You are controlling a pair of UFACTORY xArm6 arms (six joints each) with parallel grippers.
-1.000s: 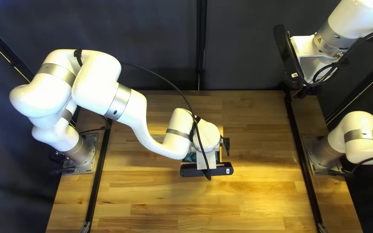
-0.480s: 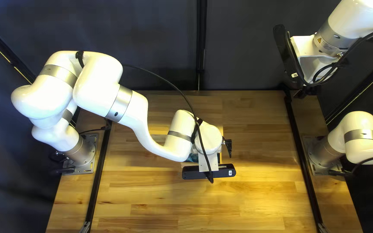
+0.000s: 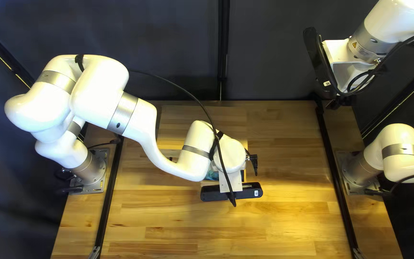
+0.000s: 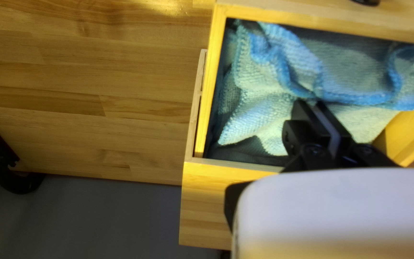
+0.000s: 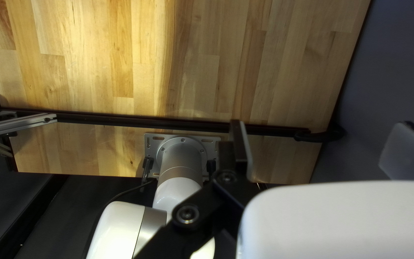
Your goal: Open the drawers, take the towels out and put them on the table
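Observation:
A wooden drawer [image 4: 201,108] stands pulled open, and a light blue towel [image 4: 264,90] lies crumpled inside it. My left gripper [image 4: 311,108] reaches into the drawer with both fingers pressed together on a raised fold of the towel. In the top left view my left arm's wrist [image 3: 228,158] covers the drawer unit at the table's middle, and only a sliver of blue towel [image 3: 212,175] shows beneath it. My right gripper [image 5: 322,147] hangs open and empty high above the table's right edge, over its own arm's base [image 5: 182,151].
The wooden tabletop [image 3: 293,216] stretches bare around the drawer unit. Black rails [image 3: 329,151] run along both sides of the table. My right arm [image 3: 390,32] is raised at the back right, against the dark curtain.
My left wrist has shifted slightly toward the table's near edge and right, and its elbow has swung a little to the left. The right arm has not moved.

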